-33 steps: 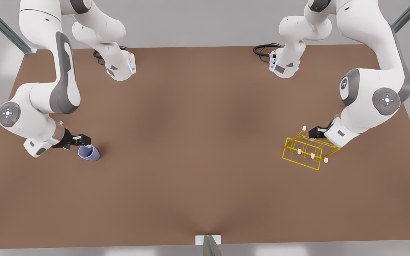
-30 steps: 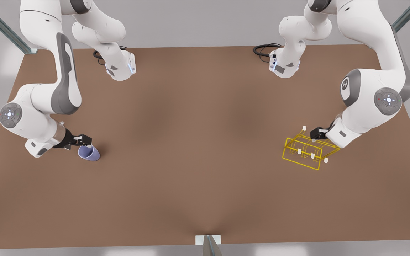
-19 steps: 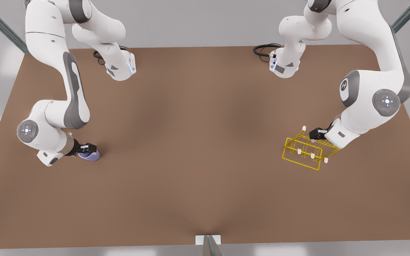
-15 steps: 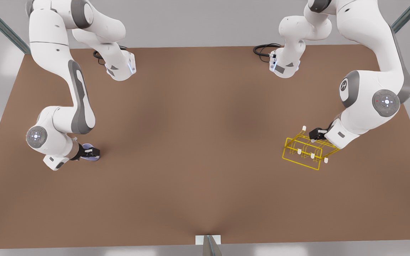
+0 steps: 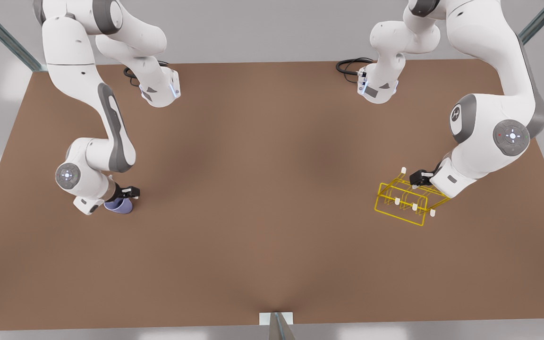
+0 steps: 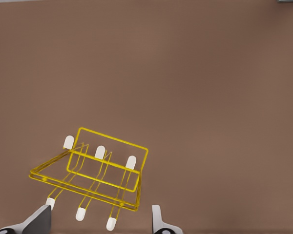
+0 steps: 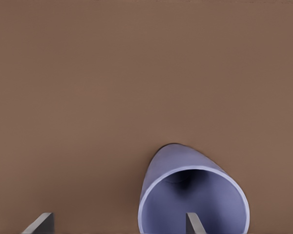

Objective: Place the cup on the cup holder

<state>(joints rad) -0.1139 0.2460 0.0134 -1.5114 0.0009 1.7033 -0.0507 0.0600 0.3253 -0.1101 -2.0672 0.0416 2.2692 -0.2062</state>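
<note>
Two hands sit far apart on the bench [image 5: 272, 245]. The right hand [image 5: 128, 192], at the front view's left, hovers over the cup [image 5: 117, 206], which stands upright; in the right wrist view one open finger sits inside the rim [image 7: 193, 200] and the other well clear, so closing may only pinch the wall and tip the cup over. The left hand [image 5: 420, 178], fingers apart, hangs over the back of the cup holder [image 5: 411, 202] and may nudge the light wire frame. Between them the bench offers wide room; the cup stands fairly near the edge at the front view's left.
</note>
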